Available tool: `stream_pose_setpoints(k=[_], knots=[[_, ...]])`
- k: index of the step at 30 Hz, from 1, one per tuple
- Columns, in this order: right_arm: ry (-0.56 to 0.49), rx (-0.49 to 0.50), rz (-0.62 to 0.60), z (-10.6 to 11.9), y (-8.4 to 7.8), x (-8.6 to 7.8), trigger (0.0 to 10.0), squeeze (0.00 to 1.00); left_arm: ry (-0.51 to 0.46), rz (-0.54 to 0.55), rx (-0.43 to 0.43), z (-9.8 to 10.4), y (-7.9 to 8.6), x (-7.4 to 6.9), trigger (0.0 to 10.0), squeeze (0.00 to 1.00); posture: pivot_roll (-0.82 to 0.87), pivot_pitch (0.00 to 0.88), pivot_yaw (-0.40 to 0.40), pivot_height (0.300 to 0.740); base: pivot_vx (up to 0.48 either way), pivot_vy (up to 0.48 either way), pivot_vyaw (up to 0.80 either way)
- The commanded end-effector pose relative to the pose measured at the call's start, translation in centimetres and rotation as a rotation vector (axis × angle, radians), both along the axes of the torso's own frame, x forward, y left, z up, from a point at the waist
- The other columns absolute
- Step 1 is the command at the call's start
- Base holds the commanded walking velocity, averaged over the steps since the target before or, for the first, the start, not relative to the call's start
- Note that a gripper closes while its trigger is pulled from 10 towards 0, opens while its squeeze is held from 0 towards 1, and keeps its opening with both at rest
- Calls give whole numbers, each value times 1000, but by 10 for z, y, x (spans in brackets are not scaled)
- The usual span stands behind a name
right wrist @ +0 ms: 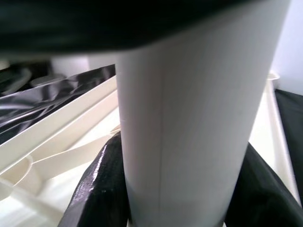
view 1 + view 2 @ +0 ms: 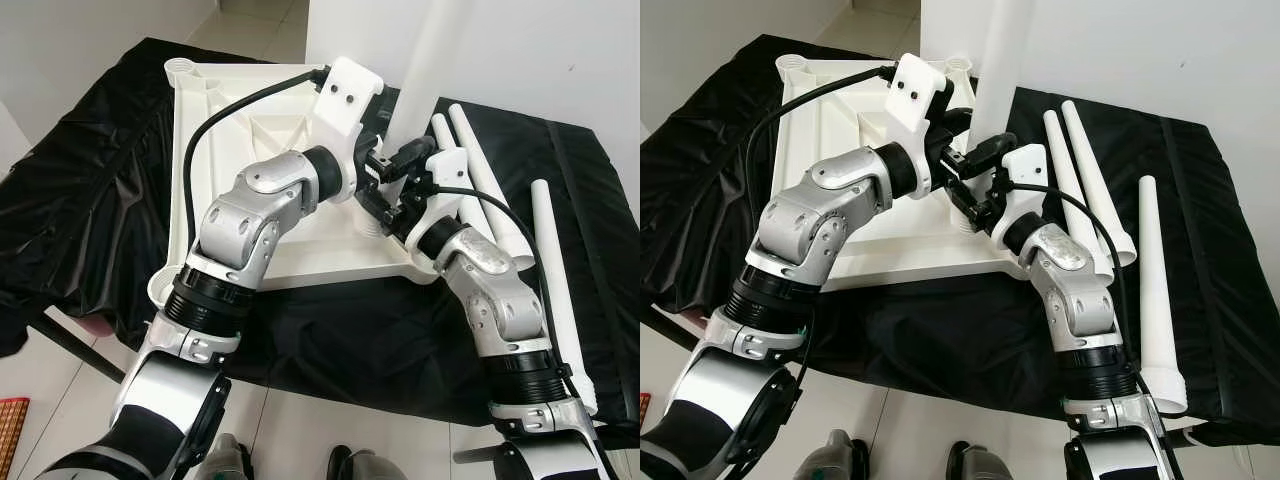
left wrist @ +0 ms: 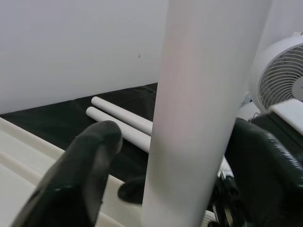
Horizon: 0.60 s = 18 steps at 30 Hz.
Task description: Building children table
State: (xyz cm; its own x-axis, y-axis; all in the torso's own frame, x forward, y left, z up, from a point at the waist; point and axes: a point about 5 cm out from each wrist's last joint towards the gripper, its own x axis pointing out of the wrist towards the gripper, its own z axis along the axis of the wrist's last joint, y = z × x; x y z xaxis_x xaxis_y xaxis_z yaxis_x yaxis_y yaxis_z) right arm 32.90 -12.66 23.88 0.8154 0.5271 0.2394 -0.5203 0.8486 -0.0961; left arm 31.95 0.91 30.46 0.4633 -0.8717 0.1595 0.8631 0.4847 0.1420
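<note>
The white table top (image 2: 225, 110) lies upside down on a black cloth. One white leg (image 2: 430, 60) stands upright at its near right corner. My left gripper (image 2: 400, 140) straddles this leg higher up; in the left wrist view one finger (image 3: 85, 170) stands apart from the leg (image 3: 199, 113), so it is open. My right gripper (image 2: 392, 205) is shut on the leg near its base, and its fingers (image 1: 99, 184) press both sides of the leg (image 1: 189, 118). Three more white legs (image 2: 1090, 170) lie on the cloth to the right.
The black cloth (image 2: 90, 190) covers a low surface that ends just in front of me. A white wall (image 2: 1160, 40) stands close behind the leg. A white fan (image 3: 284, 75) sits beyond the lying legs. Pale tiled floor (image 2: 60, 380) lies at lower left.
</note>
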Motion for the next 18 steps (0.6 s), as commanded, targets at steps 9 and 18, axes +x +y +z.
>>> stream_pose_setpoints(k=[9,18], knots=[[6,57,-173,0,-16,9,10000,0,24,-171,-98,16,-3,-19,10000,0,61,124,-61,740,0,0,0],[25,89,-332,-12,-31,7,10000,0,144,-22,-229,7,22,-2,10000,0,47,116,-47,740,0,0,0]])
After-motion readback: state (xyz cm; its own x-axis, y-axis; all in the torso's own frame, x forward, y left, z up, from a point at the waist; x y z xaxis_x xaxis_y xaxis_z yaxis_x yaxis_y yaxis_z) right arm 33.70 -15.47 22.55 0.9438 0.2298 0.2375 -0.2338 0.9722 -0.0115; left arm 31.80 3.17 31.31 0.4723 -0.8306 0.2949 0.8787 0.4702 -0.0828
